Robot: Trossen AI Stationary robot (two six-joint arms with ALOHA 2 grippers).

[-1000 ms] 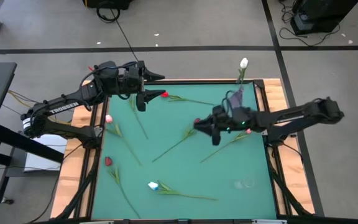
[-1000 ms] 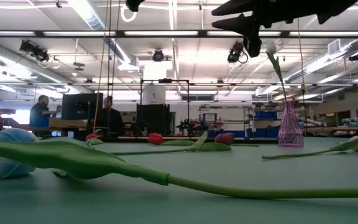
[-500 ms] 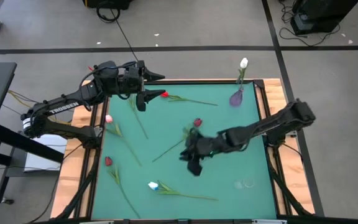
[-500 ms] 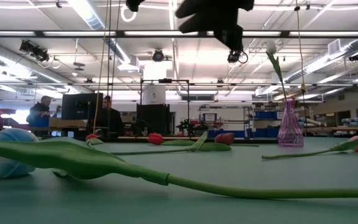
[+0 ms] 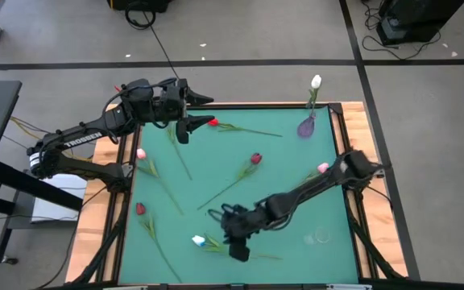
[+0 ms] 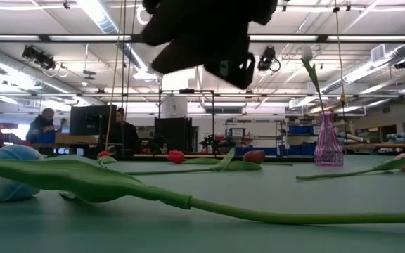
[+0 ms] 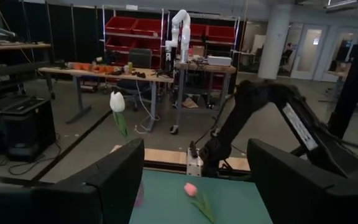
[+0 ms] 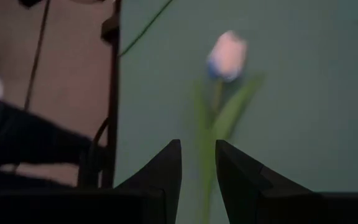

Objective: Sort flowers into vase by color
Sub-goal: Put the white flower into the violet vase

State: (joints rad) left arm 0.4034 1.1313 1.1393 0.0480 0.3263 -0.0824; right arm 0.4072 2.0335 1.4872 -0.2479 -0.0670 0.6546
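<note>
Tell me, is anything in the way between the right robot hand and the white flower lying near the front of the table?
Nothing visible is. The right gripper hangs above the green mat, right beside the white flower. In its wrist view, only bare mat and the flower's own stem lie between the fingers and the bud.

Table [image 5: 296, 173]: tulips scattered flat | vase [image 5: 305, 126] at far right corner, one tulip [image 5: 316, 82] in it | right gripper [image 5: 237, 246] positioned over near-centre tulip [image 5: 199, 240] | left gripper [image 5: 185, 129] held at far left edge
</note>
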